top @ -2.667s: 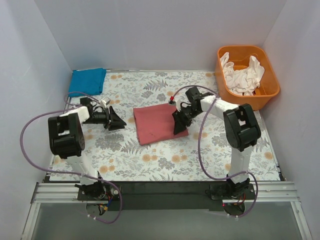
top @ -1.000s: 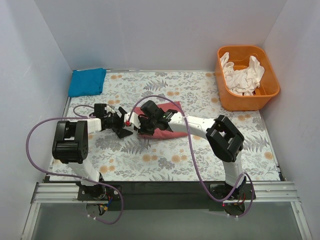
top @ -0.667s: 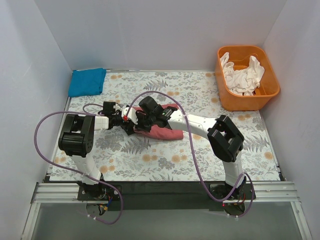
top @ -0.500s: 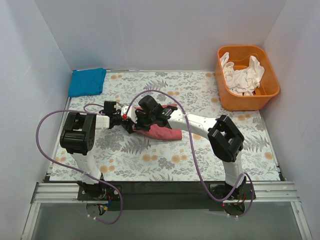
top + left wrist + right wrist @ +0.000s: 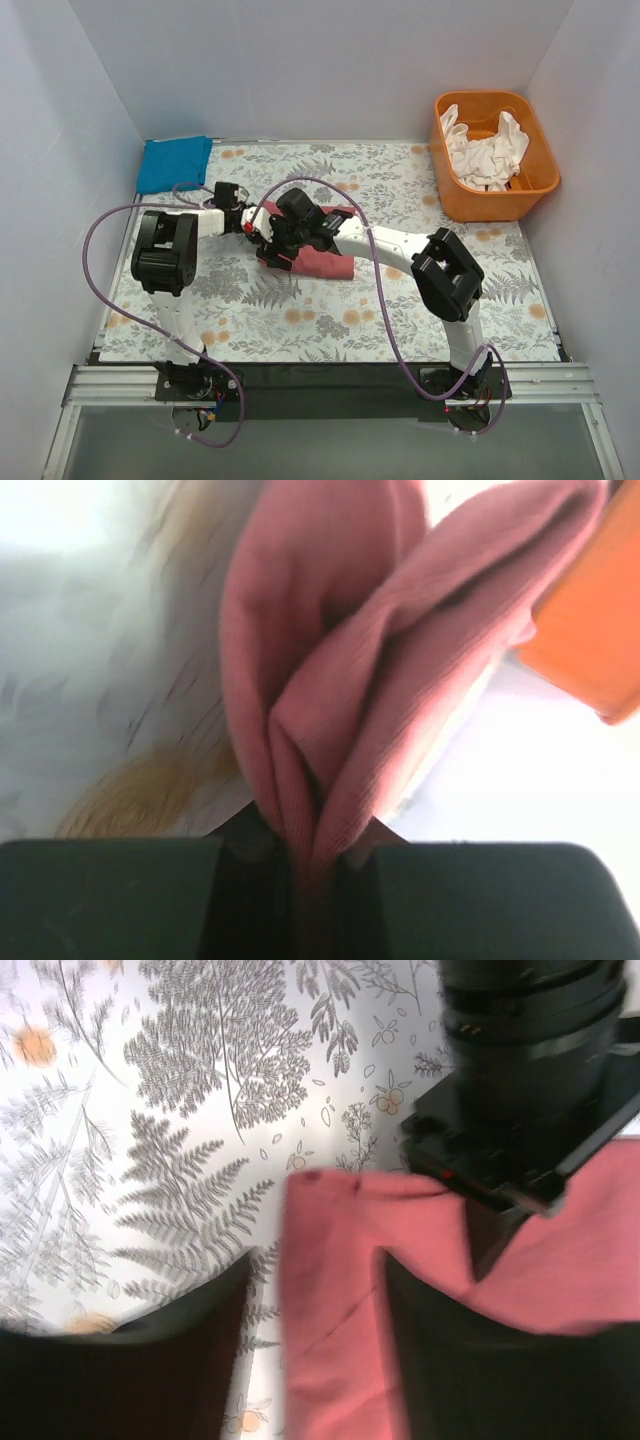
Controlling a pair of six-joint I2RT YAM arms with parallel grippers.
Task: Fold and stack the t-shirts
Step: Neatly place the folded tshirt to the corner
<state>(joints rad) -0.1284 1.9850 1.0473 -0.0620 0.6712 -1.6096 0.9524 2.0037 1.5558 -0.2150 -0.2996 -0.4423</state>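
Rose-red t-shirt [image 5: 322, 263], folded, left of centre on the floral bench [image 5: 420, 310]: light, limp cotton that bunches, so probably best gripped at a folded edge. Left fingers [image 5: 100, 900] pinch its gathered layers; right fingers [image 5: 130, 1360] stand spread astride it. Blue t-shirt [image 5: 173, 163] occupies the far-left corner; white walls enclose the bench.

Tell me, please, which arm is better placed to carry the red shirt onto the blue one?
Likely left: its claw pinches the red shirt; the blue shirt lies on its side; the right claw is open.
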